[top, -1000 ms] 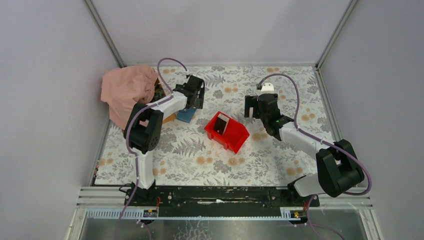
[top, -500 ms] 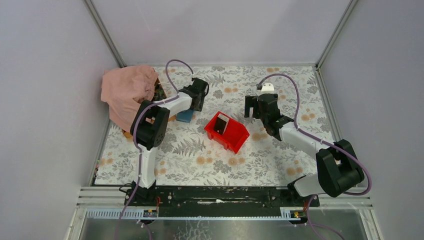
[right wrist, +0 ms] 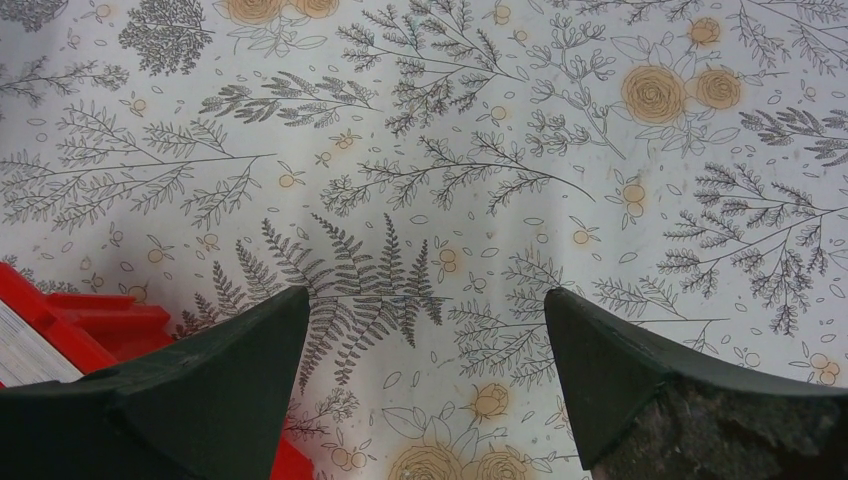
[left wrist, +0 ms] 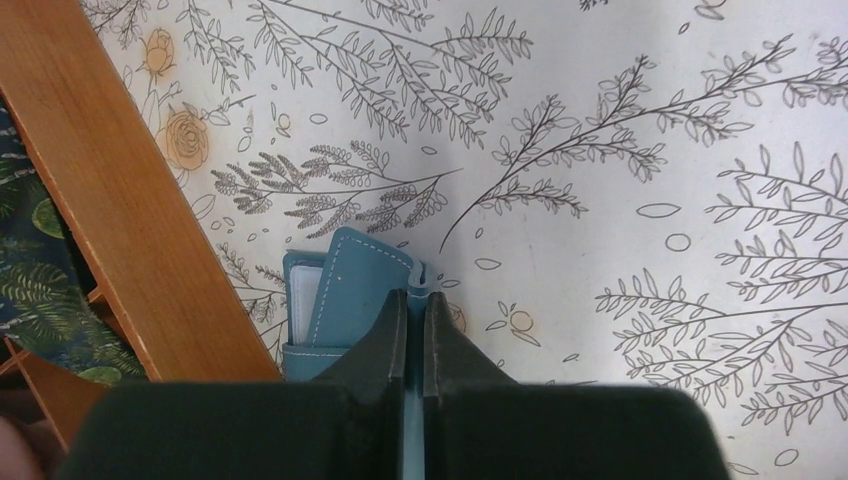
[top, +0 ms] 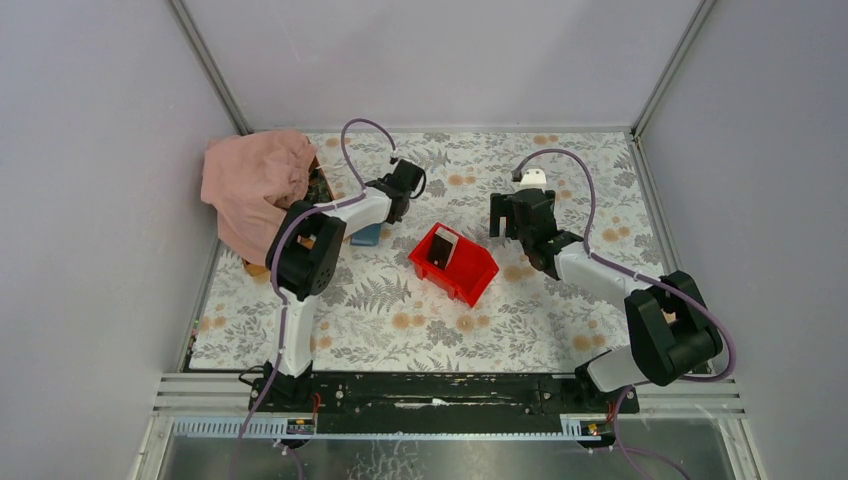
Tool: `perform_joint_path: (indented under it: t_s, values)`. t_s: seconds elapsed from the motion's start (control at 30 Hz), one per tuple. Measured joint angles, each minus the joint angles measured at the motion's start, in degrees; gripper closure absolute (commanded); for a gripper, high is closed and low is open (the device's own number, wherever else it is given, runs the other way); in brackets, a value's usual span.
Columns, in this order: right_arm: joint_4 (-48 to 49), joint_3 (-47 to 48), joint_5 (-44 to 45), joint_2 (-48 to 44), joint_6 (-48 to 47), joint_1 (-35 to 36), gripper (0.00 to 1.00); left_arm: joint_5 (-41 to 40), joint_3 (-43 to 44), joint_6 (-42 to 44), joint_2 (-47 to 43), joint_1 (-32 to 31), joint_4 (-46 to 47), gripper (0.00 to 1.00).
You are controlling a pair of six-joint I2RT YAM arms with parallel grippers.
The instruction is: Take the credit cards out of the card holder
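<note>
Left jaws have closed on the stitched blue card holder.

From high up we looked down on the whole table. Our left wrist view sat close, with the card holder at the left fingers. Our right wrist view faced down; the red bin, left of the right fingers, showed from above too.

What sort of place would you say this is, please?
Probably a robot test booth: plain grey walls enclose a flowered table, and a left arm and right arm are bolted to a rail at its near edge.
</note>
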Motion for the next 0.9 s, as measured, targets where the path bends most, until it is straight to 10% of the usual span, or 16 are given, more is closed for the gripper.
perform_joint_path:
  t_s: [0.3, 0.57, 0.9]
  values:
    - [-0.02, 0.00, 0.11, 0.98, 0.07, 0.00, 0.08, -0.76, -0.28, -2.32, -6.88, -1.20, -6.95, 1.00]
    - [0.00, 0.00, -2.71, 1.11, 0.26, 0.00, 0.48, -1.07, -0.46, -4.96, -21.05, -3.43, -9.73, 1.00]
    - [1.07, 0.11, -23.71, 0.24, -3.67, 0.17, 0.49, 0.02, -7.82, -6.29, -31.54, -5.35, -12.13, 1.00]
